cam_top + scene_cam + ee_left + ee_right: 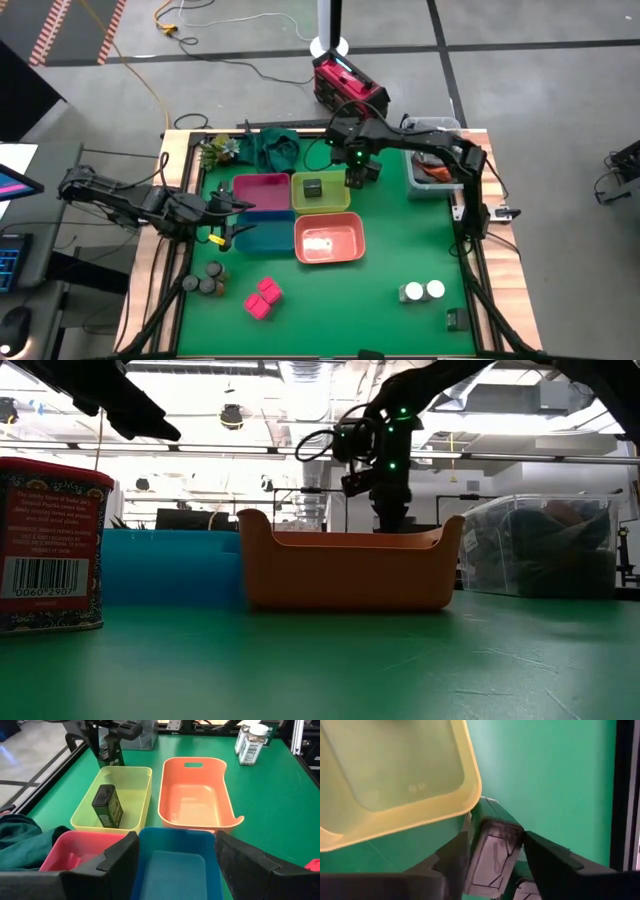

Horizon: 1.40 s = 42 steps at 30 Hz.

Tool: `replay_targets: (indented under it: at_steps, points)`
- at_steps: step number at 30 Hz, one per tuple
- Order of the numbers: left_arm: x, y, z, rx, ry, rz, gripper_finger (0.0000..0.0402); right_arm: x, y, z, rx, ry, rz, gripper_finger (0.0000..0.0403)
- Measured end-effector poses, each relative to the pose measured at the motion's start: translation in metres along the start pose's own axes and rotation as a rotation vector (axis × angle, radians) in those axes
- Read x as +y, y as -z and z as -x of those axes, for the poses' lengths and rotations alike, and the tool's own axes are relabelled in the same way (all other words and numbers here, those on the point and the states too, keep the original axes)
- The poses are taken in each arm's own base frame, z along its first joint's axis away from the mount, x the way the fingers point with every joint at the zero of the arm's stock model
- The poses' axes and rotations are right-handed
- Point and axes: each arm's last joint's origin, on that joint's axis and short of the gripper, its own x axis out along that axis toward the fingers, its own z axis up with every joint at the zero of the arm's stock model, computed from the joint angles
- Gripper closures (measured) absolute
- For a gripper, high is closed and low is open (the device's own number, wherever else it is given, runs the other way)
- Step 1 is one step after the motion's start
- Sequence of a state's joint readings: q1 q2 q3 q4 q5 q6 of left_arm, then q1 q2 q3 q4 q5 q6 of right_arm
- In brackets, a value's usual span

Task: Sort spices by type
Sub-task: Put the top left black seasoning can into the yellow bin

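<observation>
Green desk, four bins mid-field. Right gripper sits just beside the yellow bin, on its right, fingers closing around a dark square jar standing on the mat. It should seat the grip squarely, lift clear of the rim, then join the matching jar inside. Left gripper hangs over the blue bin, fingers spread, empty.

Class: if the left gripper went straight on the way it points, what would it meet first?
Most likely the blue bin, right ahead of the open left gripper. The orange bin lies beyond it. Depth is uncertain.

Grey floor with yellow cable, bright ceiling lights.
</observation>
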State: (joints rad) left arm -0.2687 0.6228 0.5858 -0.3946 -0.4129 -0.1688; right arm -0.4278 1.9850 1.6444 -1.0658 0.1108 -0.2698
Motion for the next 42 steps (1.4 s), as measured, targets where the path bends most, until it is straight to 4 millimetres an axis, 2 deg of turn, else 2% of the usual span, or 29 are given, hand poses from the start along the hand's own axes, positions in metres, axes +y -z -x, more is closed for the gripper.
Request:
replay_targets:
  at_steps: [7, 13, 18, 26, 30, 37, 42]
  points:
    - [0.0002, 0.0013, 0.0000, 0.013, -0.002, -0.005, 0.0157, 0.0004, 0.0008, 0.0018, 0.005, -0.003, -0.010, 0.0273]
    - [0.0003, 0.0014, 0.0003, 0.013, -0.002, -0.004, 0.0157, 0.0035, 0.0008, 0.0021, 0.011, -0.006, -0.008, 0.0282]
    - [0.0003, 0.0014, 0.0003, 0.013, -0.002, -0.005, 0.0157, 0.0034, 0.0010, 0.0021, 0.010, -0.011, -0.017, 0.0262]
    - [0.0004, 0.0017, 0.0003, 0.016, -0.002, -0.004, 0.0157, -0.0004, 0.0037, -0.0004, 0.021, -0.051, -0.052, 0.0173]
    - [0.0004, 0.0017, 0.0003, 0.016, -0.002, -0.004, 0.0157, -0.0033, 0.0043, -0.0013, 0.020, -0.052, -0.067, 0.0148]
    - [0.0004, 0.0017, 0.0003, 0.016, -0.002, -0.004, 0.0157, -0.0046, 0.0011, -0.0016, -0.017, -0.062, -0.046, 0.0154]
    - [0.0004, 0.0016, 0.0003, 0.015, -0.001, -0.006, 0.0157, -0.0036, 0.0001, -0.0014, -0.024, -0.061, -0.039, 0.0195]
